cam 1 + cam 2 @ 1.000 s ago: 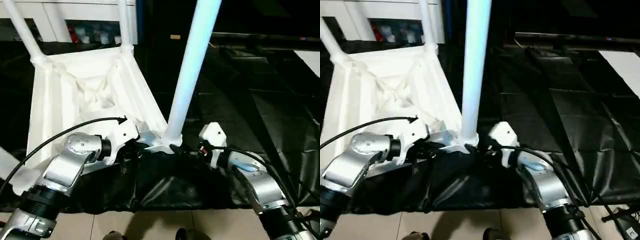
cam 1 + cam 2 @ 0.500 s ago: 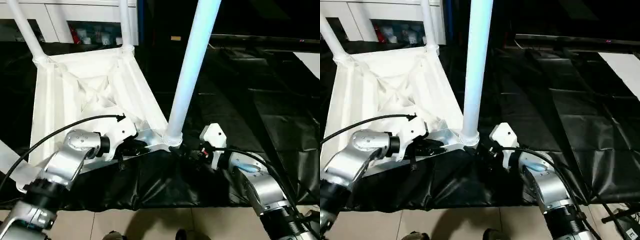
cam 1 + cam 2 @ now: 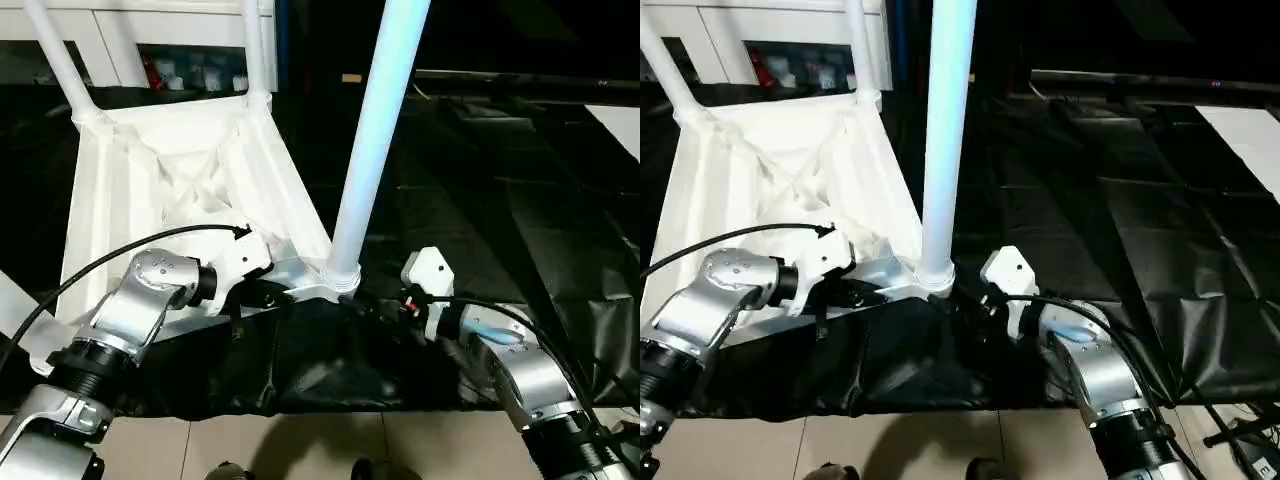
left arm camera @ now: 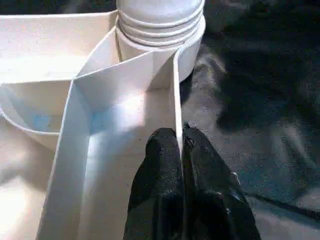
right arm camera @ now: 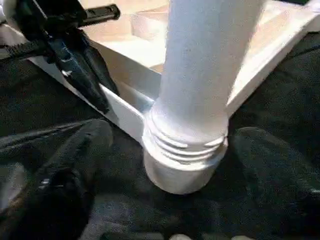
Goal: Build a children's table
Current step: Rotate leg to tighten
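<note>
Two left jaws pinch the tabletop [image 4: 115, 125] rim — leg [image 5: 200, 100] between right jaws.

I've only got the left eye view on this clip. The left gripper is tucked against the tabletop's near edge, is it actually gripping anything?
Observer: Yes. In the left wrist view the left gripper is pinched shut on the tabletop's thin rim wall, one finger on each side.
Operator: And the right gripper?
Observer: The right gripper is open, with one finger on each side of the near leg's base, not touching it.
Operator: Is that leg fully screwed in?
Observer: Not quite: the right wrist view shows thread rings exposed above the corner socket.
</note>
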`<state>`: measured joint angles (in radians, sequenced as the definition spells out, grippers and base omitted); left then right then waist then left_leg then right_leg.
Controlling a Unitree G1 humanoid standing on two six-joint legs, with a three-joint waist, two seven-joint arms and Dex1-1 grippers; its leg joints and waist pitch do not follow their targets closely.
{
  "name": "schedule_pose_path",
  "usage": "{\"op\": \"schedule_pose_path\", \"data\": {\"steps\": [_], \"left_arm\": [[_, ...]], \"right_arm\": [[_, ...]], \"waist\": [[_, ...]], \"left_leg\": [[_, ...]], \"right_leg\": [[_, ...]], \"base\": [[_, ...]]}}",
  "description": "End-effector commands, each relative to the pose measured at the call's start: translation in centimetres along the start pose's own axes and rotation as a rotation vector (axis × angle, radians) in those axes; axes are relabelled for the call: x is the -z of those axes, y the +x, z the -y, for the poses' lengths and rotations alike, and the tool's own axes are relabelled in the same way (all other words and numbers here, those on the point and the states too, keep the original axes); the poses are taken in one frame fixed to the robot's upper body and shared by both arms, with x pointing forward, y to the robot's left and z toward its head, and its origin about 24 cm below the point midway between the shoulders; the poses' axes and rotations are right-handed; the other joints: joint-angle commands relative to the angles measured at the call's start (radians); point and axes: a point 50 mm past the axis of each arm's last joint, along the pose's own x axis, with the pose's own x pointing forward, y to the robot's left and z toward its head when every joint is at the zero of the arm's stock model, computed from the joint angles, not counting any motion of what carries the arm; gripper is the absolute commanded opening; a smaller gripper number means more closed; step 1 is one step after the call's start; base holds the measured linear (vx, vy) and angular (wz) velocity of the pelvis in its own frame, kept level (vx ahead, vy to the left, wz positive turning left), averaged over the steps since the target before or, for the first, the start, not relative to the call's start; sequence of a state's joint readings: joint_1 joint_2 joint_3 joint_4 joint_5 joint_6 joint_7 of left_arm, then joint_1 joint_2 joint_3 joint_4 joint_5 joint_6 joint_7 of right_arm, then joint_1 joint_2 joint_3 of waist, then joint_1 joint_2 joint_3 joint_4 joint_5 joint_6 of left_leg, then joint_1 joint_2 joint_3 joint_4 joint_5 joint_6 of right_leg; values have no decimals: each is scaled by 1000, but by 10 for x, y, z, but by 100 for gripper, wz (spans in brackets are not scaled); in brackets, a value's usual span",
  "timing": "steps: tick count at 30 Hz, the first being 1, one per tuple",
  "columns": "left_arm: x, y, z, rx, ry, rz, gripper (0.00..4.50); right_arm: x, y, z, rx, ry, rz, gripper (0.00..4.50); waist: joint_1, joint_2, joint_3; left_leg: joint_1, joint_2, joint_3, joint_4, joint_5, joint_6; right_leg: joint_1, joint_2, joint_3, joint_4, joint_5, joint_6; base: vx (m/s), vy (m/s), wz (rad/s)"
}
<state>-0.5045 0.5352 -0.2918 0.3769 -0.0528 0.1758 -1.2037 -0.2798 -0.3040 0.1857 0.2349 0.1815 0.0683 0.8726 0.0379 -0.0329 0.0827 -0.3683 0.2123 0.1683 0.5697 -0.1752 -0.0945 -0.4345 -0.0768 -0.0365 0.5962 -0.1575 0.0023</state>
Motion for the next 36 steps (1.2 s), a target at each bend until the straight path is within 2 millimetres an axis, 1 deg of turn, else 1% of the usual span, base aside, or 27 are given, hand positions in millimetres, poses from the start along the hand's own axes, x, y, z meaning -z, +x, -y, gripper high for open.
{"op": "schedule_pose_path", "data": {"steps": [1,2,4,5,6,8,11,12,13,14,15,16,17,19,20,21,22,23,24,25,26,27,29,31,34,36], "left_arm": [[-3,15,21,196,29,80,0],[-2,17,25,234,38,75,0],[0,18,27,257,47,65,0],[0,18,27,257,47,65,0],[2,19,27,266,54,57,0],[3,20,26,254,54,54,0],[4,20,23,239,50,48,0],[6,19,21,230,57,41,0],[7,18,21,229,56,39,0],[7,18,20,228,54,36,0],[8,17,20,227,53,34,0],[9,17,19,227,53,32,0],[9,17,19,227,53,28,0],[10,17,19,230,50,27,0],[10,17,19,231,50,27,0],[10,17,19,232,50,26,0],[10,17,19,234,49,26,0],[11,17,18,235,49,26,0],[12,16,18,237,46,23,0],[13,16,18,239,44,20,0],[14,16,18,242,44,14,0],[15,16,19,245,45,9,0],[16,16,19,246,43,3,0],[16,16,19,247,41,0,0],[17,16,19,248,40,0,0],[18,16,20,253,33,-2,0]], "right_arm": [[-10,-4,2,-70,-36,1,446],[-10,-4,0,-109,-51,-17,446],[-10,-4,-1,-126,-86,-42,446],[-10,-4,-1,-126,-86,-42,446],[-8,-3,-1,-141,-125,-68,446],[-7,-2,-2,-160,-144,-82,446],[-7,0,-3,-185,-151,-84,446],[-8,1,-3,-207,-143,-83,429],[-8,2,-3,-212,-146,-85,429],[-8,2,-3,-214,-147,-86,417],[-7,4,-2,-219,-149,-92,400],[-7,5,-2,-222,-146,-92,400],[-8,9,-1,-230,-138,-90,391],[-8,10,-1,-231,-140,-90,372],[-8,11,-1,-234,-136,-88,363],[-8,11,-1,-238,-133,-87,363],[-8,12,-1,-240,-134,-86,338],[-7,12,-1,-245,-127,-83,338],[-6,13,-1,-250,-126,-85,323],[-6,13,-1,-254,-123,-88,323],[-4,14,-1,-262,-121,-92,316],[-4,14,-2,-268,-121,-96,306],[-2,15,-2,-274,-117,-99,285],[-1,16,-3,-276,-116,-99,275],[-1,17,-4,-278,-115,-99,269],[1,20,-7,-288,-104,-93,268]], "waist": [[3,3,-57],[6,3,-57],[15,4,-59],[17,4,-59],[17,4,-59],[17,3,-58],[17,0,-56],[17,0,-56],[17,1,-56],[17,2,-56],[16,1,-56],[16,1,-56],[15,2,-58],[16,2,-58],[15,1,-58],[16,2,-59],[16,2,-60],[15,-1,-62],[16,2,-62],[15,1,-62],[16,3,-63],[16,2,-62],[16,2,-62],[16,6,-62],[16,5,-63],[16,10,-63]], "left_leg": [[4,7,11,-66,-251,35],[6,8,13,-66,-242,40],[10,9,18,-62,-211,52],[9,9,18,-62,-202,54],[7,7,19,-62,-193,56],[7,6,19,-62,-203,50],[6,5,18,-65,-237,47],[5,4,18,-66,-249,47],[7,5,17,-66,-257,46],[7,5,17,-67,-266,43],[6,5,16,-68,-270,40],[5,5,15,-68,-271,39],[4,5,14,-68,-269,36],[6,6,16,-67,-266,37],[6,6,16,-66,-262,38],[4,6,16,-67,-257,39],[5,6,16,-66,-252,38],[4,6,16,-66,-249,39],[4,6,16,-66,-243,40],[4,5,16,-65,-240,42],[4,5,16,-65,-236,43],[3,5,17,-64,-238,44],[3,4,17,-64,-242,45],[3,5,16,-66,-254,39],[4,5,15,-66,-258,37],[4,5,15,-67,-256,36]], "right_leg": [[55,-34,31,-69,-275,-186],[54,-33,32,-68,-255,-194],[53,-32,33,-60,-192,-216],[54,-32,32,-57,-176,-220],[56,-32,31,-55,-164,-223],[57,-33,31,-58,-185,-216],[57,-37,31,-65,-260,-195],[56,-38,31,-68,-288,-185],[55,-39,31,-70,-303,-181],[55,-40,30,-72,-327,-174],[54,-41,30,-73,-341,-168],[55,-41,30,-74,-347,-165],[55,-42,29,-71,-345,-167],[53,-41,30,-72,-337,-168],[54,-41,31,-71,-333,-170],[55,-41,30,-70,-328,-173],[55,-41,30,-69,-318,-175],[56,-41,30,-68,-313,-177],[57,-41,30,-66,-305,-181],[57,-40,29,-66,-299,-183],[57,-41,29,-66,-295,-184],[57,-41,29,-67,-299,-183],[57,-41,29,-68,-314,-179],[56,-42,29,-71,-346,-170],[56,-41,29,-70,-341,-172],[56,-41,29,-69,-325,-176]], "base": [[0,0,0],[0,0,0],[0,0,0],[0,0,0],[0,0,0],[0,0,0],[0,0,0],[0,0,0],[0,0,0],[0,0,0],[0,0,0],[0,0,0],[0,0,0],[0,0,0],[0,0,0],[0,0,0],[0,0,0],[0,0,0],[0,0,0],[0,0,0],[0,0,0],[0,0,0],[0,0,0],[0,0,0],[0,0,0],[0,0,0]]}}
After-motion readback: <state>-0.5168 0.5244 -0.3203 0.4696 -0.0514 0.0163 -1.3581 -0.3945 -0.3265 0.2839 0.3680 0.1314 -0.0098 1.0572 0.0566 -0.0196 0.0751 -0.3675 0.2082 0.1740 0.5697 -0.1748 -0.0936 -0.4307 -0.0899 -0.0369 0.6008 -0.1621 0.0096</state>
